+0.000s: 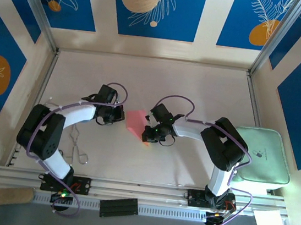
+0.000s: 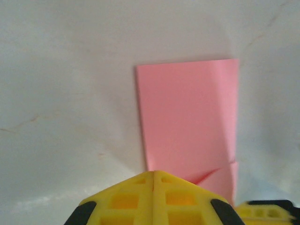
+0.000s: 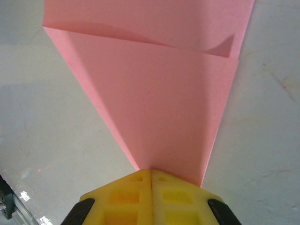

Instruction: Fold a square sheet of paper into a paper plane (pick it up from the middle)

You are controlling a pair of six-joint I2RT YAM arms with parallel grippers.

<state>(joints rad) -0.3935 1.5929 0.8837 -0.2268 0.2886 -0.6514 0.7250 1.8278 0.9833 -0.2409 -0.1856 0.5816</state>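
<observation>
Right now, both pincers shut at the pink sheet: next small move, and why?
Probably sweep the right pincer forward over the folded flap to press it flat. The square sheet of paper tapers to its shut tips and the flap's far edge bows up; the left pincer sits shut at the sheet's edge.

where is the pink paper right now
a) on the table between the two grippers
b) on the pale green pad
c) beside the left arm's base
a: the top view shows the pink paper lying on the table, with the left gripper on one side and the right gripper on the other, well away from the green pad.
</observation>
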